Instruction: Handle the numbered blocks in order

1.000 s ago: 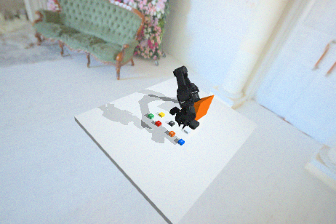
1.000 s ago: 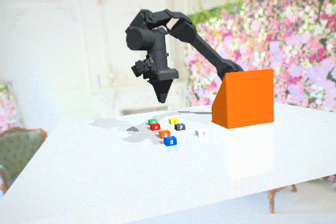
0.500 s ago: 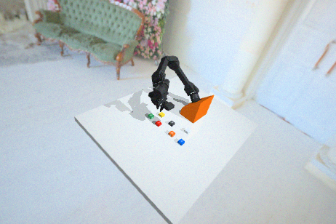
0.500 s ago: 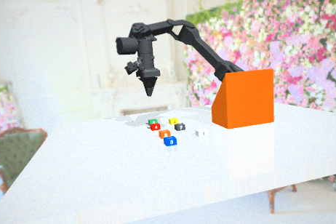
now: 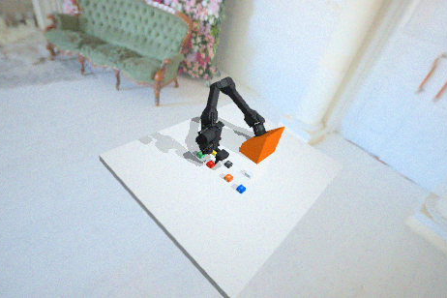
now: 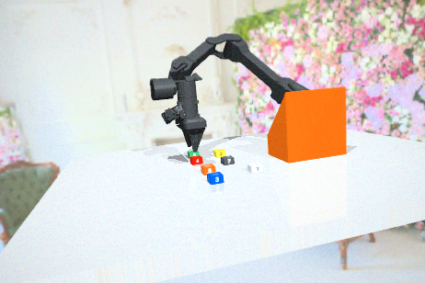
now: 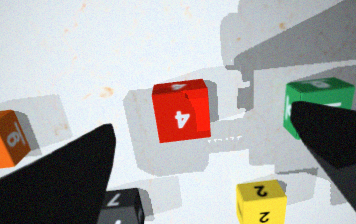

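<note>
My gripper [image 5: 215,158] [image 6: 192,147] [image 7: 202,121] is open and empty, low over the red block 4 [image 5: 210,164] [image 6: 196,160] [image 7: 172,122]. In the wrist view this block lies between the spread fingertips. The green block [image 5: 200,155] [image 6: 193,153] [image 7: 320,89] is partly behind one finger. The yellow block 2 [image 5: 214,153] [image 6: 220,152] [image 7: 260,202], black block 7 [image 5: 228,164] [image 6: 227,160] [image 7: 126,202], orange block [image 5: 228,178] [image 6: 208,169] [image 7: 7,145], white block 1 [image 5: 247,174] [image 6: 255,168] and blue block 3 [image 5: 241,189] [image 6: 215,178] rest on the table. The green and orange digits are underlined.
A large orange wedge-shaped object [image 5: 262,146] [image 6: 315,124] stands on the white table [image 5: 189,203] [image 6: 124,216] beside the arm's base. The green block is the red block's close neighbour, with yellow and black on the side toward the base.
</note>
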`<action>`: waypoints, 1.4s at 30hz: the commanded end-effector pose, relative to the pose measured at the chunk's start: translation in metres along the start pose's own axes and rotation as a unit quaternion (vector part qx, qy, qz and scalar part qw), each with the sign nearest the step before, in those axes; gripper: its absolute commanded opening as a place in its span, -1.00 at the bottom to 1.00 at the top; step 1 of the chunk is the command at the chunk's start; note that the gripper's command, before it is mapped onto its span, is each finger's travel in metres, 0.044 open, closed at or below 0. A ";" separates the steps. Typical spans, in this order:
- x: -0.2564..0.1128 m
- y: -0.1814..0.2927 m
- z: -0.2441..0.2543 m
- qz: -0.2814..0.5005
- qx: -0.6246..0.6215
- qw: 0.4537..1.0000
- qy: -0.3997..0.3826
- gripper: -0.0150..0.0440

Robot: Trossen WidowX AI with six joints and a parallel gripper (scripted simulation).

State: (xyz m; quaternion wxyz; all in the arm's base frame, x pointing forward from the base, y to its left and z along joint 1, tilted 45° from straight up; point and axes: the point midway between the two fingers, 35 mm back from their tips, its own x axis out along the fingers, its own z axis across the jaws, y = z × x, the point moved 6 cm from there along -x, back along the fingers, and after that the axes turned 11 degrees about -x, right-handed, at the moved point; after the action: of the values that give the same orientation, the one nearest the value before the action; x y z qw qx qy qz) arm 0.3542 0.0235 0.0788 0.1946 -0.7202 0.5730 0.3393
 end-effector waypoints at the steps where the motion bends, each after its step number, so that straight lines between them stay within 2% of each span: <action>1: 0.005 0.000 0.000 0.000 -0.003 1.000 0.002 0.86; 21: 0.034 0.001 0.000 0.000 -0.003 1.000 0.003 0.86; 32: 0.034 0.001 0.000 0.000 -0.003 1.000 0.003 -0.08; 42: 0.034 0.001 0.000 0.000 -0.003 1.000 0.003 -0.08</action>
State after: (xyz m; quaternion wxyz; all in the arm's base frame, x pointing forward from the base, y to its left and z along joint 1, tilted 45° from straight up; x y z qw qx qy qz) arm 0.3573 -0.0003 0.0546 0.1933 -0.7209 0.5728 0.3390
